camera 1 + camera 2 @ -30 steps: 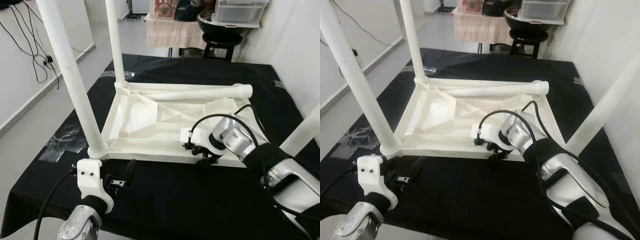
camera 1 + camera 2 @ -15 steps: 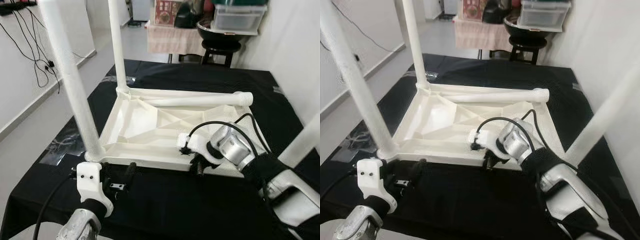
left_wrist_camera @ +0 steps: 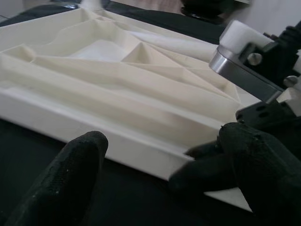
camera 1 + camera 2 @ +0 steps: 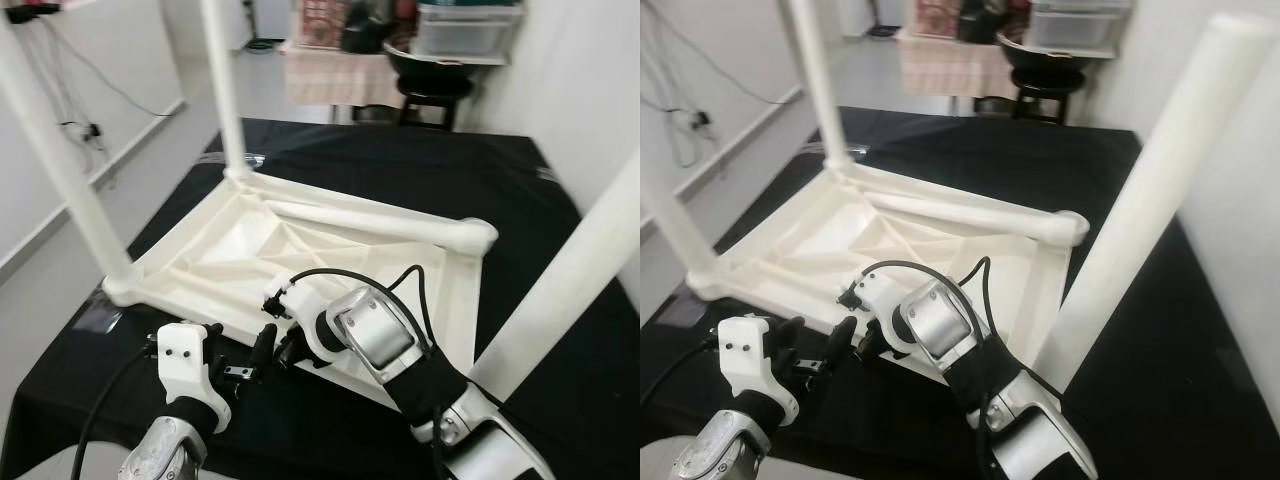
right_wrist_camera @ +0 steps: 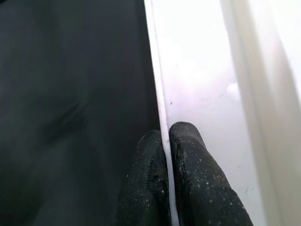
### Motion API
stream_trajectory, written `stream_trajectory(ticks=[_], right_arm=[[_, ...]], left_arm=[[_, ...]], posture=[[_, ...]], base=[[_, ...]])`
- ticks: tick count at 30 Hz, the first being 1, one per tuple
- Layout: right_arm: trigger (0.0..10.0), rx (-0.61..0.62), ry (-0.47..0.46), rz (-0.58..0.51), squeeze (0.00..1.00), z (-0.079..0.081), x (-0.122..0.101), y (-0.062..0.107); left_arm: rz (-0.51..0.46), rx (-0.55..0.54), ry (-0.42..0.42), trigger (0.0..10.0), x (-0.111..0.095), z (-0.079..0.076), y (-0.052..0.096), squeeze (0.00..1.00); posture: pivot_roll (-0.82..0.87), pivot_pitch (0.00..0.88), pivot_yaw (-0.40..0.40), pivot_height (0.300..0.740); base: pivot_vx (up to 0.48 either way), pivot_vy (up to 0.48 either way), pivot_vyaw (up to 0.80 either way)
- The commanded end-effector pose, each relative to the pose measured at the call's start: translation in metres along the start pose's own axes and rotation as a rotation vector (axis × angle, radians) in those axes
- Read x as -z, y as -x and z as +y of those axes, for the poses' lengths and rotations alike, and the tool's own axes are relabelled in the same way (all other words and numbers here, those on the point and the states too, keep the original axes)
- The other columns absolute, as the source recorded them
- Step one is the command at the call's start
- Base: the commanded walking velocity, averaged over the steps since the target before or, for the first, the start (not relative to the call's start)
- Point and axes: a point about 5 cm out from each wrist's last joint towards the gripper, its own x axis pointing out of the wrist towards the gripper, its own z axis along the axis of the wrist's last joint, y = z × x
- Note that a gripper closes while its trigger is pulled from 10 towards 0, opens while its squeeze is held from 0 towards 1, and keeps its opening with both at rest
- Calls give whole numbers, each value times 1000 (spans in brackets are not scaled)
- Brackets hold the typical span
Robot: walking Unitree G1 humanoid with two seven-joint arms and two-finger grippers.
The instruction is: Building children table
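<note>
The white table top (image 4: 330,240) is lying upside down on a black mat (image 4: 500,180), ribbed underside facing up. 3 legs are standing upright in its corners: 1 at the near left (image 4: 60,170), 1 at the far left (image 4: 222,90), and 1 fat-looking one close to the camera on the right (image 4: 570,280). A 4th leg (image 4: 380,222) lies flat across the far side of the top.

The right gripper (image 4: 283,350) is down at the near edge of the table top. From the head views you mostly see the silver wrist and cable, but the right wrist view makes it clear: its 2 black fingers (image 5: 188,179) are clamped onto the thin white edge, 1 on each side, with the mat on the outer side.

The left gripper (image 4: 238,352) is held just beside it, a little above the mat, fingers spread apart and holding nothing. Its wrist view looks across the ribbed underside, with the right gripper's fingers right next to 1 of its own.

Back of the room has a stool (image 4: 432,88) and a plastic box (image 4: 468,25).
</note>
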Motion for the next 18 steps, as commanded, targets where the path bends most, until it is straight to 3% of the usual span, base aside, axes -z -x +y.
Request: stream_trajectory(ticks=[1,4,5,6,7,9,11,12,17,18], right_arm=[[0,146,17,-72,0,-14,-11,3],[0,229,29,-110,0,-18,-18,0],[8471,276,39,-123,0,-20,-22,0],[8471,276,39,-123,0,-20,-22,0],[10000,309,38,-132,0,-22,-24,0],[10000,360,71,-244,0,-22,-34,1],[10000,370,72,-289,0,-21,-38,1],[10000,308,67,-341,992,-15,-43,1],[10000,168,8,-472,1000,-2,-52,7],[10000,119,-21,-570,1000,0,-56,14]], left_arm=[[-2,16,8,10000,-1,-3,1,0],[-5,13,8,10000,-1,-3,1,0],[-5,12,8,10000,-1,-3,1,0],[-5,12,8,10000,-1,-3,1,0],[-6,12,7,10000,-1,-3,0,0],[-7,11,7,10000,-2,-3,0,0],[-8,11,7,10000,-2,-3,0,0],[-9,11,6,10000,-2,-3,0,0],[-14,7,4,10000,-2,-3,0,0],[-26,-10,4,10000,-4,-1,0,0]], posture=[[-22,70,-21,740],[-22,70,-23,740],[-20,68,-23,740],[-20,68,-23,740],[-20,68,-23,740],[-21,68,-25,740],[-21,68,-25,740],[-24,67,-24,740],[-29,65,-22,740],[-32,67,-21,740]], base=[[0,0,0],[0,0,0],[0,0,0],[0,0,0],[0,0,0],[0,0,0],[0,0,0],[0,0,0],[0,0,0],[0,0,0]])
